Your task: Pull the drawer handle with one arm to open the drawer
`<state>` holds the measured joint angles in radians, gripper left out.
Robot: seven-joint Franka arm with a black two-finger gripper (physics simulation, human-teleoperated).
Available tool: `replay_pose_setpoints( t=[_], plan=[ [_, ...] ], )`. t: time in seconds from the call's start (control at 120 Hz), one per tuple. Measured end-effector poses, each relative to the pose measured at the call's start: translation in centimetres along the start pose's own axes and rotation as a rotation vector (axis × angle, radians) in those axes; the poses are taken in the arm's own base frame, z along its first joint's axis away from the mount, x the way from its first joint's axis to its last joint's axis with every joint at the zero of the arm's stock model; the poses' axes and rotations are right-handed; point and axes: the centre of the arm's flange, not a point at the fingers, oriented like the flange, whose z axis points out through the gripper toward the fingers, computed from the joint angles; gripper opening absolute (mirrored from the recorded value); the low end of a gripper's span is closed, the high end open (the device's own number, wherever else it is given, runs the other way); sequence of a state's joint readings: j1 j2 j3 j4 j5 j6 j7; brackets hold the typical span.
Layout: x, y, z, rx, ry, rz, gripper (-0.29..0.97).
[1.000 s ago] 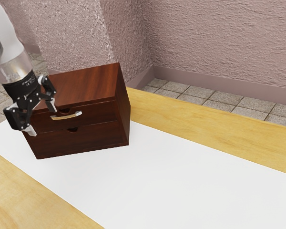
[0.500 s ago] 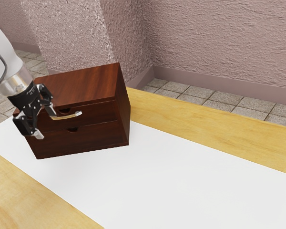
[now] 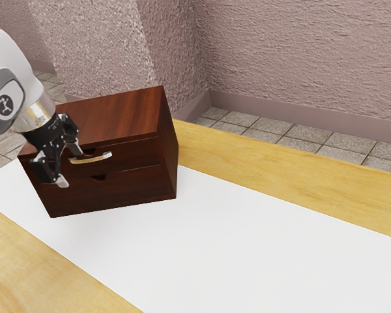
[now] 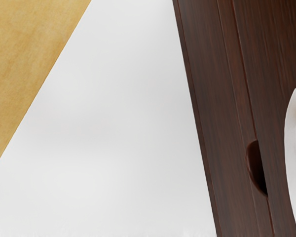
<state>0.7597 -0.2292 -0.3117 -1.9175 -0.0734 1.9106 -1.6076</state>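
Claw [image 3: 71, 167] spread open at the handle [image 3: 90, 158] end, gripping nothing. Drawer [image 3: 131, 151] looks shut. By my read, you have the grasp and the full pull left.

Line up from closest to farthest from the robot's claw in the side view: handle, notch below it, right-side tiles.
From the gripper:
1. Handle, right beside it.
2. Notch, lower on the drawer front.
3. Tiles, far at the exterior view's right.
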Motion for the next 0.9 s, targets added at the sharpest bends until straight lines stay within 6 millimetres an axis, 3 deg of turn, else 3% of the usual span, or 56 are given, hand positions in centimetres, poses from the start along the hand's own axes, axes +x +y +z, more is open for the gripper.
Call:
replay_pose_setpoints(
  t=[0.15, 0.45, 0.9],
  plan=[
    [0.1, 0.2, 0.3, -0.006, -0.015, -0.009, 0.68],
    [1.1, 1.8, 3.0, 0.006, -0.034, -0.021, 0.68],
    [2.0, 4.0, 4.2, -0.012, -0.055, -0.017, 0.68]
  ],
)
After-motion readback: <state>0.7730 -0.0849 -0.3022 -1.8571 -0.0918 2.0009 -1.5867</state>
